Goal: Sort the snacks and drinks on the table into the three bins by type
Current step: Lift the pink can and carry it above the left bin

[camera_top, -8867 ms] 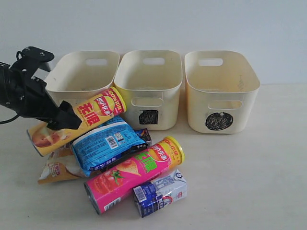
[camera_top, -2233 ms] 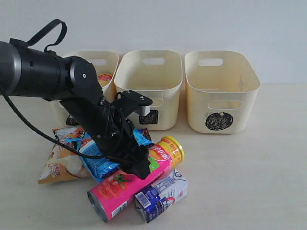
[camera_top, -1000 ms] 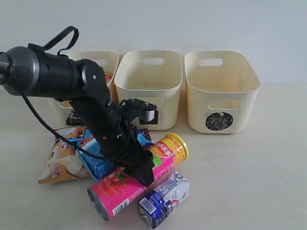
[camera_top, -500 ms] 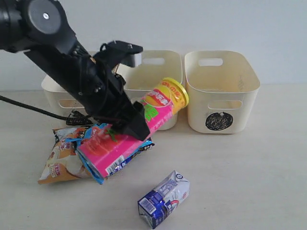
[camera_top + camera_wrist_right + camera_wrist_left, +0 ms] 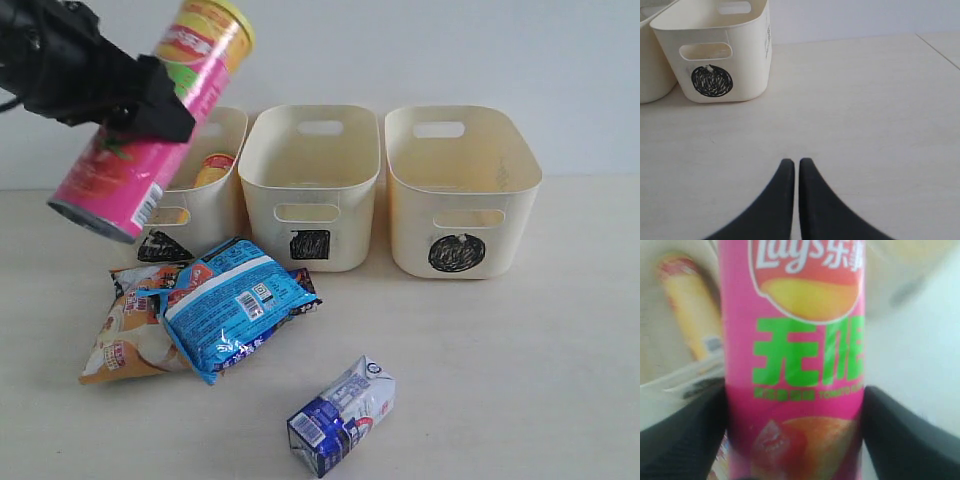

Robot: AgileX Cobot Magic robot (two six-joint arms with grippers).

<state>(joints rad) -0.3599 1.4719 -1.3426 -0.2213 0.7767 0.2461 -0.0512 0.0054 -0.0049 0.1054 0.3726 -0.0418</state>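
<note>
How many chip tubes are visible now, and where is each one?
2. The pink tube is held in the air by the left gripper; the yellow tube lies inside the leftmost bin.

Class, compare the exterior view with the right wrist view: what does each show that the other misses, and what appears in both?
Only the exterior view: the left gripper holding the pink chip tube aloft, the yellow tube in the leftmost bin, the blue packet and the blue-and-white carton. Only the right wrist view: the right gripper, shut and empty. Both: the circle-marked bin and the table.
</note>
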